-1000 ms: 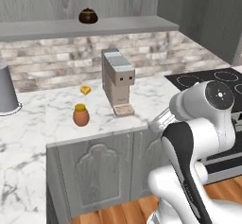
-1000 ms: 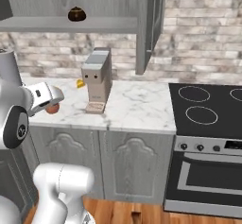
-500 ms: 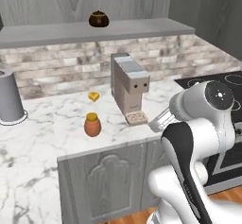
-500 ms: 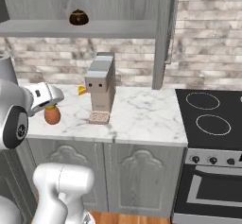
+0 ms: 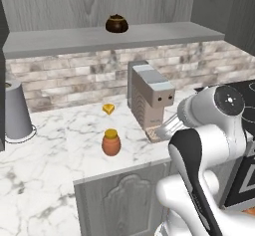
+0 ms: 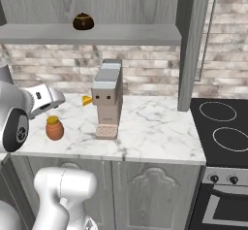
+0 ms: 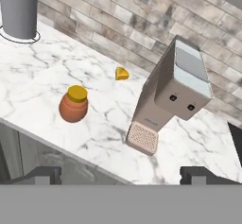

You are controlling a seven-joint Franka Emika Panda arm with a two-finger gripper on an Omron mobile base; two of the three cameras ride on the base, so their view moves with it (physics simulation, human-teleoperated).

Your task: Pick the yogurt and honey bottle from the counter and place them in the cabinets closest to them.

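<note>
The robot's gripper (image 7: pixel 120 175) hung spread wide and empty above the near edge of the counter (image 7: pixel 42 83), its two dark fingertips (image 7: pixel 41 175) set far apart at the bottom of the hand view with nothing between them. Ahead of it and toward its left fingertip, the honey bottle (image 7: pixel 73 104) stood upright on the marble, an orange-brown jar with a yellow top, well clear of the fingers and untouched. Straight ahead and slightly toward the right fingertip stood a tall beige coffee machine (image 7: pixel 173 91), its perforated drip tray (image 7: pixel 142 137) facing the hand. A small yellow wedge (image 7: pixel 122 73) lay beyond the bottle, just beside the machine and near the brick backsplash (image 7: pixel 118 20). Farther off, past the left fingertip, a grey cylindrical container (image 7: pixel 19 8) rested on the counter. In the left base view the white arm (image 5: pixel 209 145) rose at lower right, its hand end reaching toward the machine's base. Above the backsplash, the flat grey shelf base of the cabinets (image 5: pixel 99 37) carried a dark brown round pot (image 5: pixel 116 24). The yogurt could not be made out.
</note>
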